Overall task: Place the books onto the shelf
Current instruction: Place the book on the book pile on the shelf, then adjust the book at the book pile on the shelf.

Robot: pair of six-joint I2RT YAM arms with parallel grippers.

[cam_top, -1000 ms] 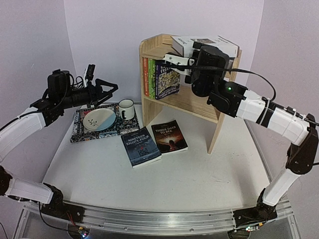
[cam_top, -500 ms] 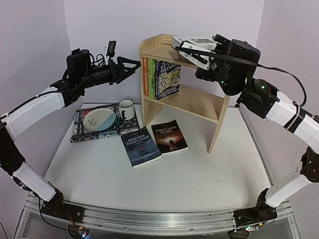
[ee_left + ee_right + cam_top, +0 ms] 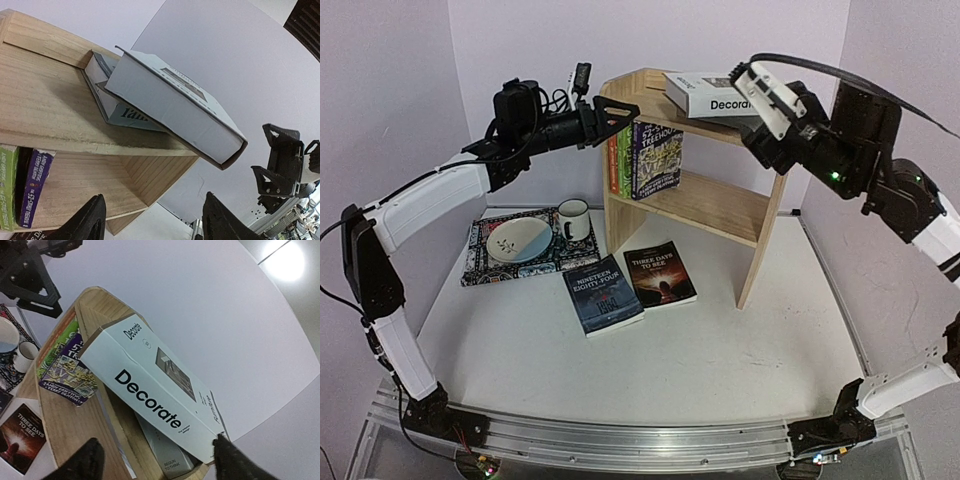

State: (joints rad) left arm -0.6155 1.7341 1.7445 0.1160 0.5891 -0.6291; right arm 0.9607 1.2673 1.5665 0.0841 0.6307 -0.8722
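Left gripper point(image 3: 626, 112) sits in the upper middle of the top view with its fingers spread and nothing between them, right by the top-left corner of the pine shelf point(image 3: 761, 236). Right gripper point(image 3: 756, 100) is also spread wide and empty, just off the right end of the white "Decorate" book point(image 3: 712, 96); can't tell if a fingertip brushes its corner.

"Decorate" lies tilted on a grey book point(image 3: 131, 114) on the top tier. Three Treehouse paperbacks point(image 3: 644, 158) stand at the left end of the lower tier.

Lower centre on the table point(image 3: 650, 375), "Nineteen Eighty-Four" point(image 3: 603, 294) and "Three Days to See" point(image 3: 660, 275) lie flat side by side, with a placemat point(image 3: 480, 262), plate point(image 3: 520, 240) and mug point(image 3: 573, 220) to their left.
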